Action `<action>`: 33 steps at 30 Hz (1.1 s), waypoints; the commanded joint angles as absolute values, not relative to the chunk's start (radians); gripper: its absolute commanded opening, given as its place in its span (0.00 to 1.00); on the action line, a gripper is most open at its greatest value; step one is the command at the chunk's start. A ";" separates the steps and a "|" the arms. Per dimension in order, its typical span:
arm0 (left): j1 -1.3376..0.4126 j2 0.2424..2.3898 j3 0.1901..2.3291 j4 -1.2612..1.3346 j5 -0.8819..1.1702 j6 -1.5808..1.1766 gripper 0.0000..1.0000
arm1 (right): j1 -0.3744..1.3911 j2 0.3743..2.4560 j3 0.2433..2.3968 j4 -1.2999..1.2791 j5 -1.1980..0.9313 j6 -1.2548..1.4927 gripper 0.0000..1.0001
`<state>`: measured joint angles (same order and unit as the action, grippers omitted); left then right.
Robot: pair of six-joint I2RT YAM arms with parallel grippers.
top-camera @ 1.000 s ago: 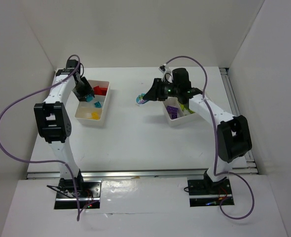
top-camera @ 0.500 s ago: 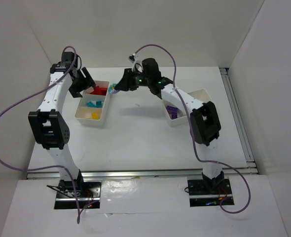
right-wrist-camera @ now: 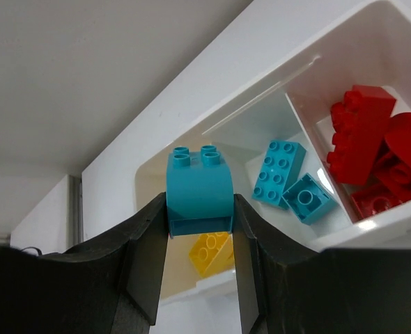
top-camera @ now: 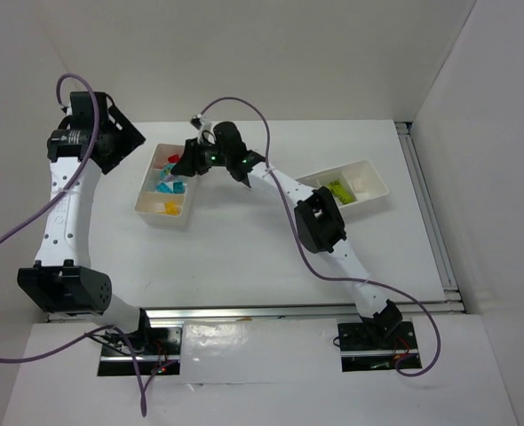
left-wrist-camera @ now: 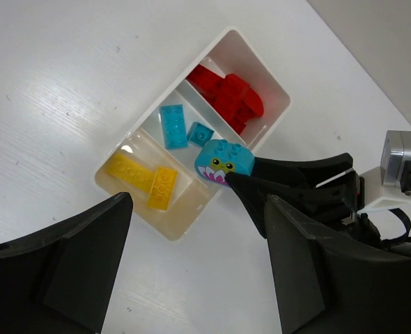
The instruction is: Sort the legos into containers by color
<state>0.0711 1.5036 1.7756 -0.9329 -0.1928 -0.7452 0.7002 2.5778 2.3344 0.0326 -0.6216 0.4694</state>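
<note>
A cyan brick is pinched between the fingers of the right claw, which is poised above the white tray on the table. The brick is seen close to the tray's middle compartment, where two smaller cyan bricks lie between the red bricks and the yellow bricks. The left claw is spread wide with nothing in it, well apart from the brick and off to the left of the tray.

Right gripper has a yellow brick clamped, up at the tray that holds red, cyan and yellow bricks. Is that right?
Not quite. The brick clamped in the right gripper is cyan, not yellow, as the right wrist view shows. The rest holds: it is at that tray.
</note>
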 commanded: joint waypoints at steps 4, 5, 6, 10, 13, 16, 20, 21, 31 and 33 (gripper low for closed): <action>0.091 1.499 1.736 -0.910 -0.195 -0.750 0.87 | 0.739 2.615 2.431 0.078 -0.534 0.440 0.41; 0.091 1.499 1.736 -0.910 -0.186 -0.750 0.87 | 0.739 2.615 2.440 0.078 -0.523 0.440 0.53; 0.091 1.499 1.736 -0.910 -0.186 -0.750 0.87 | 0.739 2.615 2.450 0.068 -0.523 0.440 0.69; 0.091 1.508 1.736 -0.910 -0.163 -0.741 0.87 | 0.739 2.580 2.441 0.067 -0.486 0.420 0.89; 0.091 1.508 1.736 -0.900 -0.163 -0.741 0.87 | 0.720 2.524 2.422 0.032 -0.476 0.411 0.92; 0.091 1.485 1.736 -0.900 -0.163 -0.741 0.87 | 0.686 2.398 2.297 0.011 -0.436 0.391 0.96; 0.091 1.474 1.715 -0.891 -0.153 -0.741 0.87 | 0.634 2.191 2.067 -0.061 -0.355 0.350 1.00; 0.091 1.465 1.703 -0.891 -0.153 -0.741 0.87 | 0.623 2.096 1.968 -0.086 -0.275 0.341 1.00; 0.091 1.474 1.634 -0.850 -0.078 -0.707 0.87 | 0.546 1.617 1.446 -0.478 0.550 0.414 1.00; 0.091 1.474 1.622 -0.838 -0.069 -0.707 0.87 | 0.519 1.568 1.398 -0.554 0.607 0.437 1.00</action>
<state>0.0849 1.4952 1.6379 -0.8768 -0.0952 -0.7307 0.5442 1.6123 1.4734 -0.3630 0.3668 0.3893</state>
